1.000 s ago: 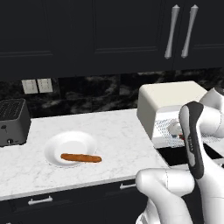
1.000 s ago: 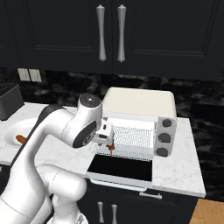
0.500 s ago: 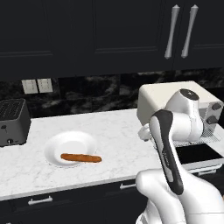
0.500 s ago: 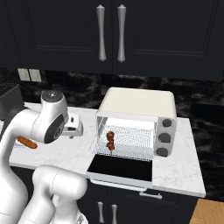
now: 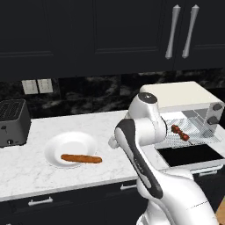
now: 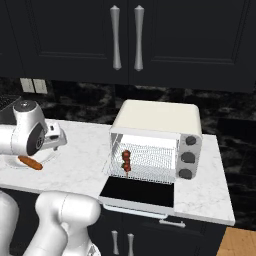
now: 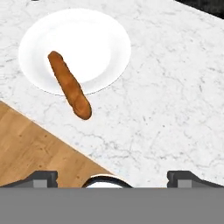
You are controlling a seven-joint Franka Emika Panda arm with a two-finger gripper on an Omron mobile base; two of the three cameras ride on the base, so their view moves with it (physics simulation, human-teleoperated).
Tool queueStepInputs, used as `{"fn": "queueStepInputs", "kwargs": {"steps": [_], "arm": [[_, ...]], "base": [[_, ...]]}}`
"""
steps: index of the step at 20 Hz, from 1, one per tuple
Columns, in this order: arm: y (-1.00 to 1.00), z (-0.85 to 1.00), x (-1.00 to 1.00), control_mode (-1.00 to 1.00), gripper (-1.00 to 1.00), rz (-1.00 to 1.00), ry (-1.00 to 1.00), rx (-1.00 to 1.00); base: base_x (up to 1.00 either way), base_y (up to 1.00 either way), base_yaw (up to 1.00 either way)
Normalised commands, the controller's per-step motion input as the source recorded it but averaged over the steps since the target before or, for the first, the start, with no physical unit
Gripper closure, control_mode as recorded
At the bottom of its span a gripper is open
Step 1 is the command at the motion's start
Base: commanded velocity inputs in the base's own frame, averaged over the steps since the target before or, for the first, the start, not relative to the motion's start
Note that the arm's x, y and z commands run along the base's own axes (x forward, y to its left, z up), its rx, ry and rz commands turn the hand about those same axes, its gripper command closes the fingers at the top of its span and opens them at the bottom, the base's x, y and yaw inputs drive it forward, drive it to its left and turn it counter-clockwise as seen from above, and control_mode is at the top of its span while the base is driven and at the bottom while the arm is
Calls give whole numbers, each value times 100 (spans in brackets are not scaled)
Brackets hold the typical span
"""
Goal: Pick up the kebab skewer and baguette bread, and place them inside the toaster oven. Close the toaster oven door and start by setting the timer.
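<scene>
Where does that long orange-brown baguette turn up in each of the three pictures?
Left base view: baguette bread lies lower left, across the white plate.
Right base view: at the far left edge, it shows whole just below the arm's wrist.
Hand view: upper left, slanting over the plate's near rim onto the counter.
Shared landmark: the white plate under it.

Your white Franka arm with dark joints (image 5: 139, 163) rises from the base and bends left of the cream-white toaster oven (image 5: 180, 97), wrist turned further left. Its two-finger gripper (image 7: 111, 176) points downward, dark fingertips (image 7: 43, 177) spread wide with nothing between them. From the base cameras the hand looks partly hidden, probably behind the forearm.
</scene>
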Motion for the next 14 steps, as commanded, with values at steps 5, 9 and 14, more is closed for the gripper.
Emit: {"fn": "queueStepInputs", "kwargs": {"steps": [5,9,14], "arm": [[88,0,55,-100,-100,19,0,-9],[59,-2,55,-100,-100,20,1,-7],[42,-11,38,-100,-100,10,6,-3]], "base": [[0,0,0],[0,0,0],[0,0,0]]}}
